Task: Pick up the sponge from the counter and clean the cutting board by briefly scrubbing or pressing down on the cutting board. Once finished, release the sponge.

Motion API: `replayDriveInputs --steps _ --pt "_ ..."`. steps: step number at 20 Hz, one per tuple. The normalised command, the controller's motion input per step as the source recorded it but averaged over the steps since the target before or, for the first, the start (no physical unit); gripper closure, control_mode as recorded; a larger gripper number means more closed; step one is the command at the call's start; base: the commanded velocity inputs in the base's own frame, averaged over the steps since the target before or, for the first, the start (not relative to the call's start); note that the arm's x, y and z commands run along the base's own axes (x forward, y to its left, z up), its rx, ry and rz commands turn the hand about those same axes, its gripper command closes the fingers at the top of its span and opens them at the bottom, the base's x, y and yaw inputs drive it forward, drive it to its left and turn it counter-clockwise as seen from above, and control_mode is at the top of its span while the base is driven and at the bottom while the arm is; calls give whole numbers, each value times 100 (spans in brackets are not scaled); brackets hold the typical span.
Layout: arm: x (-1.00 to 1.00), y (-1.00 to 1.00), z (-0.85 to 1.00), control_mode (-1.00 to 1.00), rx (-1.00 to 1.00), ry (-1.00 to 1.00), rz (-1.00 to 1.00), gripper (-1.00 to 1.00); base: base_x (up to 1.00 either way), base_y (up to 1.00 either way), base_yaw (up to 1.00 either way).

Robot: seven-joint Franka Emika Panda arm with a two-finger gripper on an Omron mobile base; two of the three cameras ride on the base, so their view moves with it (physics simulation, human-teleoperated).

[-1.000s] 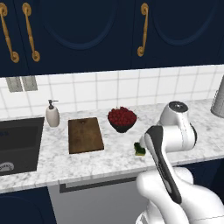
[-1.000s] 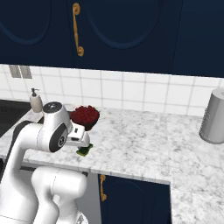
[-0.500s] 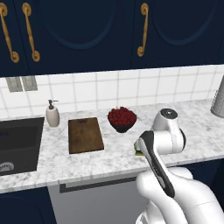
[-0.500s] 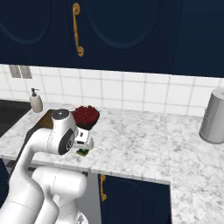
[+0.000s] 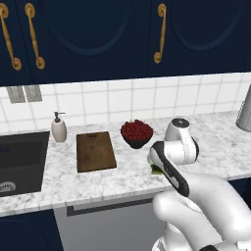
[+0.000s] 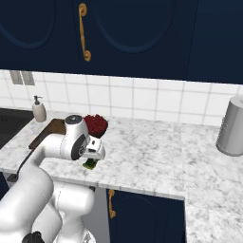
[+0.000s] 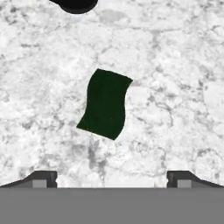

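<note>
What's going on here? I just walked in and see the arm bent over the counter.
The arm is going for the sponge on the marbled counter. Its gripper hangs above the sponge with fingers spread wide, not touching it. The cutting board it has to scrub lies untouched beside a bowl of red fruit, with a soap dispenser nearby.

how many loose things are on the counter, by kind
sponge: 1
cutting board: 1
soap dispenser: 1
dark bowl of red fruit: 1
grey canister: 1
total: 5
</note>
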Motion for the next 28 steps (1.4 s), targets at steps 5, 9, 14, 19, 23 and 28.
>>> replayDriveInputs --steps 5,9,14,19,23,28 --pt "23 1 -53 -100 0 7 -2 -100 0 0 0" --pt "24 1 -32 -100 0 1 -2 -100 0 0 0" --pt "16 1 -11 -100 0 0 -1 -100 0 0 0" --pt "10 8 -17 -100 0 0 -2 -100 0 0 0" --pt "12 2 -26 -100 0 1 -1 -100 0 0 0" --pt "17 0 -24 -100 0 3 0 -100 0 0 0"
